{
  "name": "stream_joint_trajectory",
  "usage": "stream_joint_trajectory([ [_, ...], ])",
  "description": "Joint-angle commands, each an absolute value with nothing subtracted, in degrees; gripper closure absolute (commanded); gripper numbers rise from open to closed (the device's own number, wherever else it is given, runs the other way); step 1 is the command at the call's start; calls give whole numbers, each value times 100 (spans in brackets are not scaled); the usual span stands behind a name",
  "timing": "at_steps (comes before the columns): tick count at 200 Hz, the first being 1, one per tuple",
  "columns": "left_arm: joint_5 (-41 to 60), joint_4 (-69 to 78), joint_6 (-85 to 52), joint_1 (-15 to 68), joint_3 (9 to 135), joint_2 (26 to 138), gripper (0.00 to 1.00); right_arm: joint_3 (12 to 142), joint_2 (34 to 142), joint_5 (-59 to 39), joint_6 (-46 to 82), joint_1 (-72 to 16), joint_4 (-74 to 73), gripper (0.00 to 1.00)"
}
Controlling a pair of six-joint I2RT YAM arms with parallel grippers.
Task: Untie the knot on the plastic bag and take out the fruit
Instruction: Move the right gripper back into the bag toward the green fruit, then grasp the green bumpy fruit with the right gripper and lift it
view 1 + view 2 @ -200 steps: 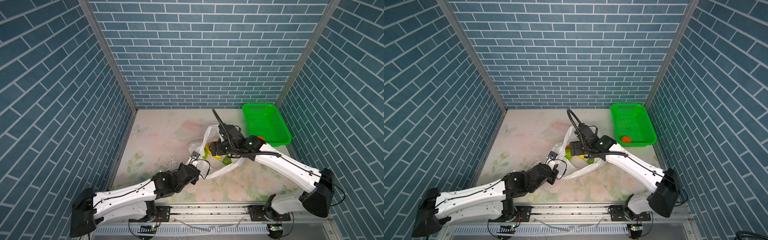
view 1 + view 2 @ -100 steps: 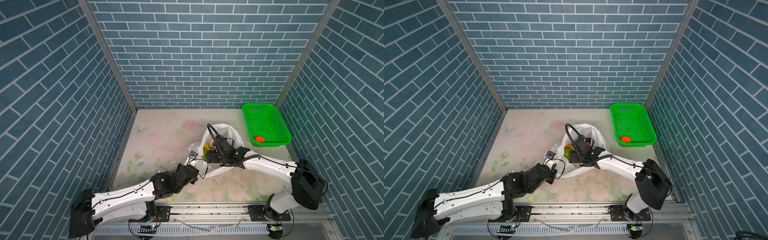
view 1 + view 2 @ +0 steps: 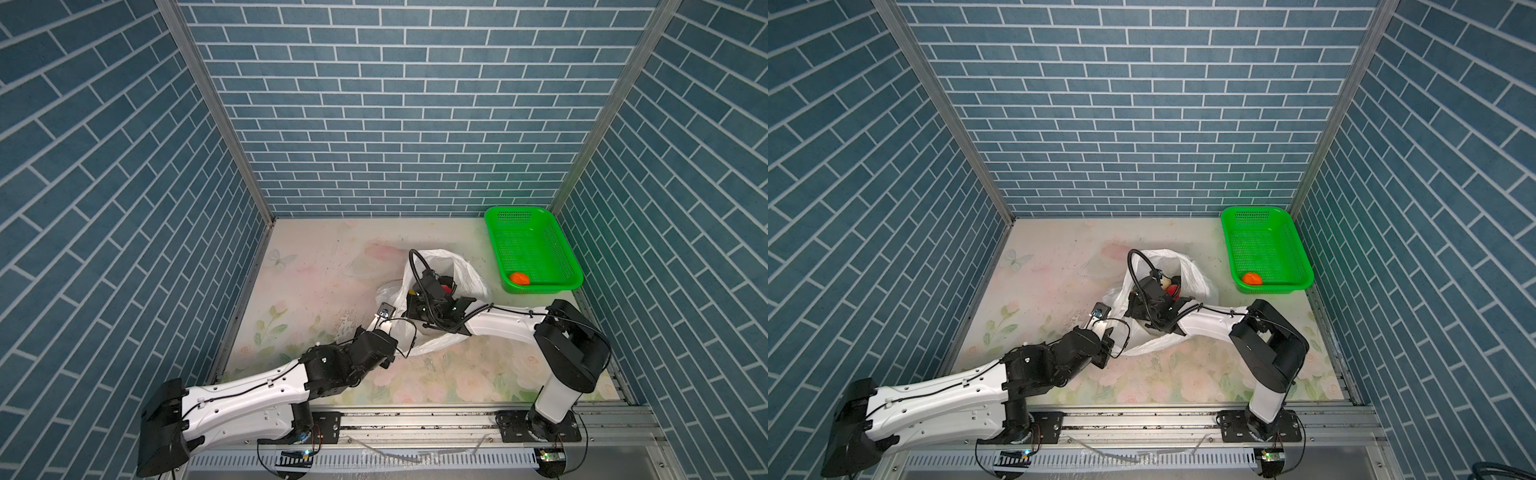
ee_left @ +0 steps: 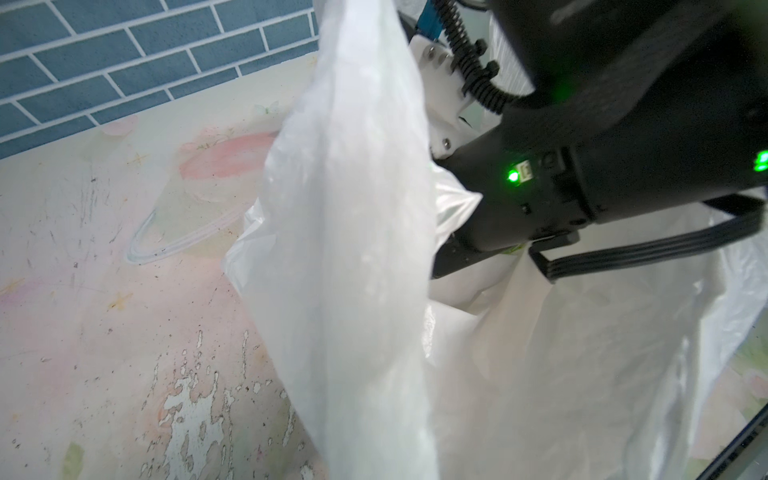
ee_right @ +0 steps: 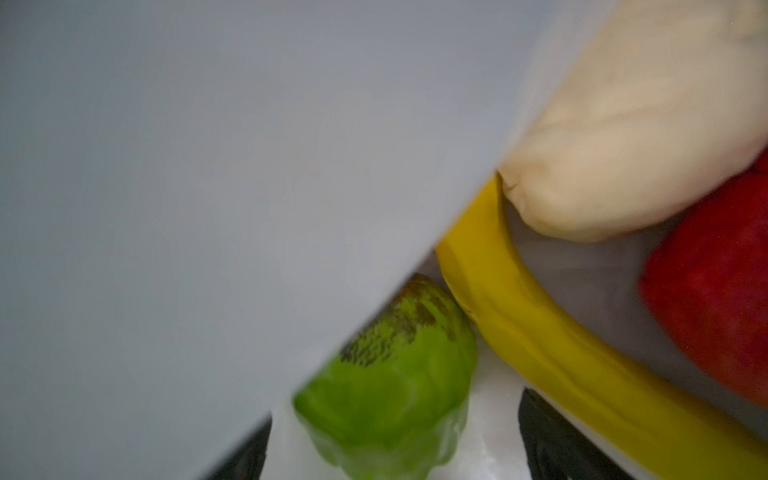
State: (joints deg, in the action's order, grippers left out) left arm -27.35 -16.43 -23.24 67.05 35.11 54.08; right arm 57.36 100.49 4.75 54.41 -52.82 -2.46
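The right pincer is down inside the bag with its jaws wide. A green fruit lies between the two dark fingers with a small gap on each side, so nothing is gripped. A yellow banana lies against the green fruit. A whitish knobbly piece touches the banana's end, and a red one sits just beside them. A fold of the bag's white plastic covers much of that wrist view. In both top views the bag lies about mid-worktop with its mouth gaping, and the right arm's black wrist is sunk in the opening. The left pincer is clamped shut on the bag's edge on the side nearest the left arm. Seen from its wrist, the bag hangs as a stretched sheet right in front of the lens. The worktop is a worn, flowered surface. By the right wall, well apart from the bag, stands a green basket with one orange fruit in its near corner.
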Motion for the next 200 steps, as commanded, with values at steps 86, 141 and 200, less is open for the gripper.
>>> stream_joint_trajectory([
  [86, -2706, -1745, -2289, 6718, 3379, 5300, 100, 5901, 10382, 677, 5695, -5265, -589, 35],
  [141, -2766, -1767, -2310, 6721, 3397, 5264, 100, 5609, 9556, 524, 5614, -5282, 14, 43],
  [200, -2814, -1697, -2311, 6715, 3449, 5342, 100, 5416, 8309, 456, 5390, -5380, 1440, 43],
])
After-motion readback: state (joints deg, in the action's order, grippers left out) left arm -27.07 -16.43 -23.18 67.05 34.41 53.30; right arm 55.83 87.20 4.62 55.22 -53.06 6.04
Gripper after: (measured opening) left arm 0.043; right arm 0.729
